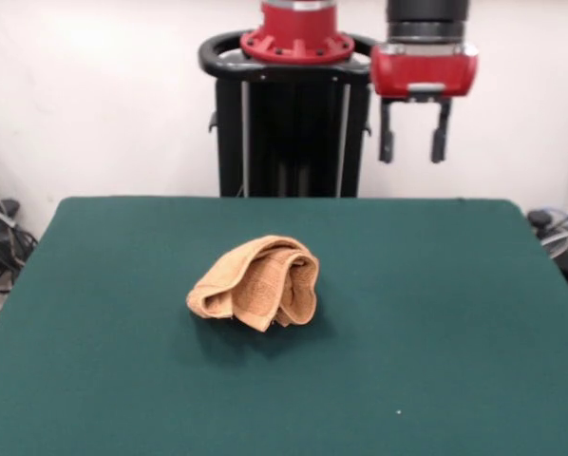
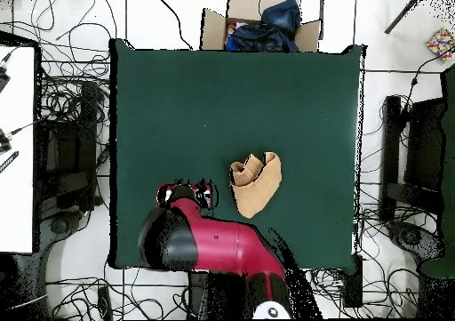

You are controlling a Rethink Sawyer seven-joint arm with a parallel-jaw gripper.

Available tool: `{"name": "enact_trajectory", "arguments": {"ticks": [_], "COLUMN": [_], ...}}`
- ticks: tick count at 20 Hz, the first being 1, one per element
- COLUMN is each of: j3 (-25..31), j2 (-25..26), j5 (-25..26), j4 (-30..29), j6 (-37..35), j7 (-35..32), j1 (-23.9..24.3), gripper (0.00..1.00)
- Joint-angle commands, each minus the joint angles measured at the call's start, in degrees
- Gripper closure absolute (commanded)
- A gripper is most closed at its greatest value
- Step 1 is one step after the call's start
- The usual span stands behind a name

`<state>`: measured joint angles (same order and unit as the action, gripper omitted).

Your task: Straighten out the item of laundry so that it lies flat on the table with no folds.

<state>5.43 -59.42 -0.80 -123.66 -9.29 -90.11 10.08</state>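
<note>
The orange-tan towel [image 1: 256, 282] lies bunched and folded over itself near the middle of the green table [image 1: 436, 313]. In the overhead view the towel [image 2: 256, 182] is a crumpled wedge, with the gripper [image 2: 185, 193] just to its left, near the robot's side of the table [image 2: 178, 95]. In the front view my gripper [image 1: 414, 145] hangs high above the table's far edge, right of the pedestal. Its two black fingers [image 1: 387, 144] point down, apart and empty. It is well clear of the towel.
The black pedestal [image 1: 293, 123] stands behind the table's far edge. A cardboard box with dark cloth [image 2: 260, 28] sits off the table's far side in the overhead view. Cables [image 2: 71, 95] lie on the floor around the table.
</note>
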Motion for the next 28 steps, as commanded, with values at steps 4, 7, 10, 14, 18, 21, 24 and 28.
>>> {"name": "enact_trajectory", "arguments": {"ticks": [4, 7, 10, 14, 18, 21, 24, 28], "j3": [-1.91, -0.02, 3.78, 7.38, 8.64, 10.05, 9.75, 10.88], "j2": [3.84, 3.75, 2.56, -0.18, 1.4, 6.29, 7.53, 3.08], "j5": [-3.14, -1.52, 0.73, 1.93, 5.43, 8.2, 9.35, 9.96], "j4": [6.45, 6.16, 5.45, 2.79, 2.32, 3.12, 1.85, -0.46], "j6": [-5.15, -6.0, -8.41, -11.07, -9.04, -7.81, -7.61, -9.28], "j7": [-10.3, -7.24, -1.93, 2.36, 3.98, 4.75, 2.56, 1.77], "j1": [1.9, 4.95, 8.76, 14.1, 18.82, 23.16, 26.06, 29.21], "gripper": [0.0, 0.0, 0.0, 0.0, 0.0, 0.0, 0.0, 0.0]}}
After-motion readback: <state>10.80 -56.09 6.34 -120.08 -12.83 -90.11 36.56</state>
